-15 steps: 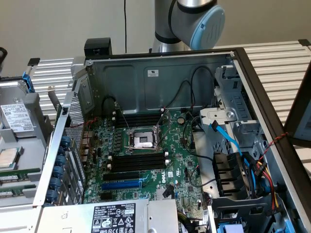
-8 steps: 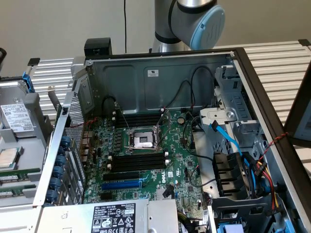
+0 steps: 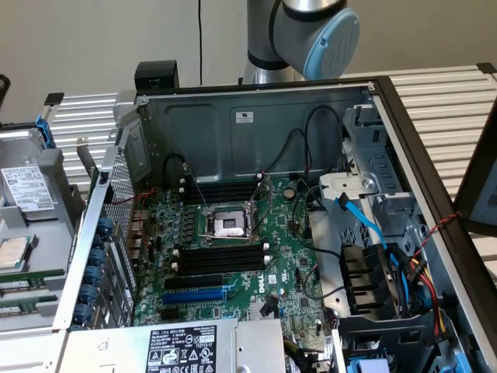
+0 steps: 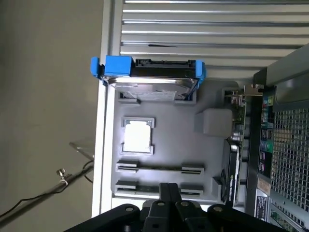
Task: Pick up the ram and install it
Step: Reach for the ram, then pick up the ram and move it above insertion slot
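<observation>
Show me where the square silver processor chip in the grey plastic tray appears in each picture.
Exterior view: the square silver processor chip sits at the exterior view's left edge, in the grey plastic tray.
Wrist view: mid-tray, seen from above.
Shared landmark: the silver hard drive with blue brackets, beside the chip in both.

The ribbed, silver metal table (image 3: 454, 101) carries an open grey steel computer case (image 3: 233, 124) and, beside it, a grey plastic parts tray (image 4: 174, 130).

Arm (image 3: 299, 35) cut off at exterior view's upper edge. Gripper (image 4: 169, 193) covers middle of one ram (image 4: 147, 186). We cannot read label (image 3: 184, 346) print.
</observation>
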Robot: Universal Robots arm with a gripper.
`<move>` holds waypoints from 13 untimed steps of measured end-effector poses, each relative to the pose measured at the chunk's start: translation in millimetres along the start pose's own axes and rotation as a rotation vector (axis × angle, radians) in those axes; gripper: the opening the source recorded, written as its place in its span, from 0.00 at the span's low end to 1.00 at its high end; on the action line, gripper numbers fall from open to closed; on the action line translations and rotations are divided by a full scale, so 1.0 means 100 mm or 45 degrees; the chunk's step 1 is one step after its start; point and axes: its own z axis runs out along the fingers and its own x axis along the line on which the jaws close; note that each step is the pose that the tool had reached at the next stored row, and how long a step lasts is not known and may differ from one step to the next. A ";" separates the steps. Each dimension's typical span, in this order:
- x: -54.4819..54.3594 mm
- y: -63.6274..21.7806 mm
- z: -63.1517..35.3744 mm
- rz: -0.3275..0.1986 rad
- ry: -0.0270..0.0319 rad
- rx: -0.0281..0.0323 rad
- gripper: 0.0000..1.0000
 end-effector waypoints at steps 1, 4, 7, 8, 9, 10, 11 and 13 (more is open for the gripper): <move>0.00 0.000 -0.001 -0.024 0.0012 0.0028 0.11; 0.00 0.000 -0.001 -0.092 0.0041 0.0106 0.11; 0.00 0.000 -0.001 -0.162 0.0068 0.0185 0.11; 0.00 0.000 -0.001 -0.184 0.0079 0.0208 0.11; 0.00 0.000 -0.002 -0.208 0.0088 0.0232 0.11; 0.00 0.000 -0.001 -0.230 0.0096 0.0255 0.11; 0.00 0.000 -0.001 -0.253 0.0104 0.0277 0.11; 0.00 0.000 -0.001 -0.299 0.0121 0.0316 0.11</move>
